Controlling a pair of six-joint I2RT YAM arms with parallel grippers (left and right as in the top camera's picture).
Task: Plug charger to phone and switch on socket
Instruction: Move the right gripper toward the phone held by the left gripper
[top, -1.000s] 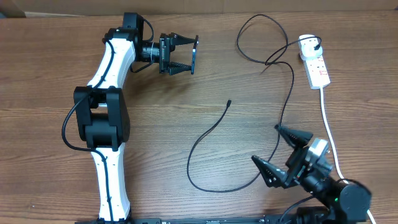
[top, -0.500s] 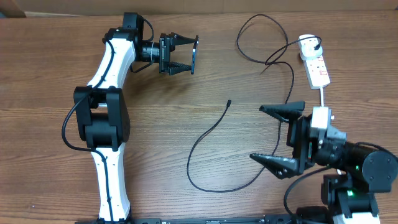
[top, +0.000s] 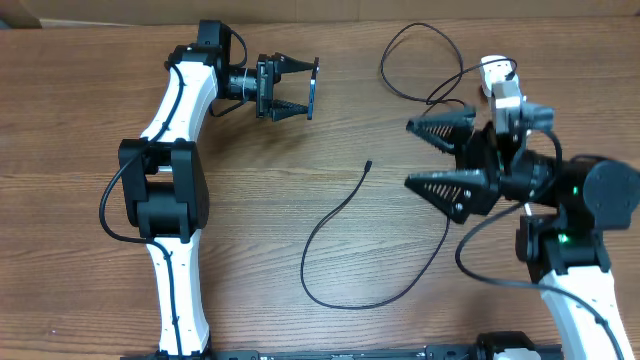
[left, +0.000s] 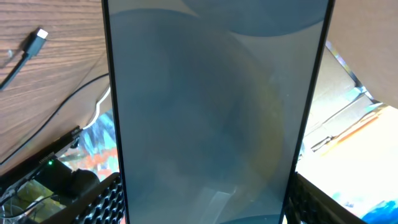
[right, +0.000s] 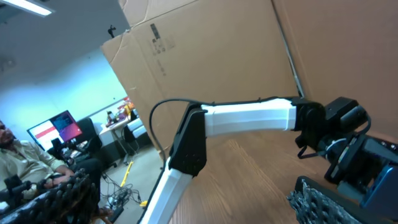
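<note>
Overhead: phone in my left, right fingers spread

My left gripper (top: 306, 88) pinches the phone (top: 314, 80) on edge at the far side of the table (top: 80, 120). Its screen fills the left wrist view. My right gripper (top: 408, 155) hangs wide apart, empty. The charger (top: 366, 170) loops loose between them, its tip well apart from the phone. The socket (top: 490, 70) is half hidden by my right arm.

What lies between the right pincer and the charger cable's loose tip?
Nothing. The overhead view shows only bare wooden table between the right pincer and the charger's connector tip.
</note>
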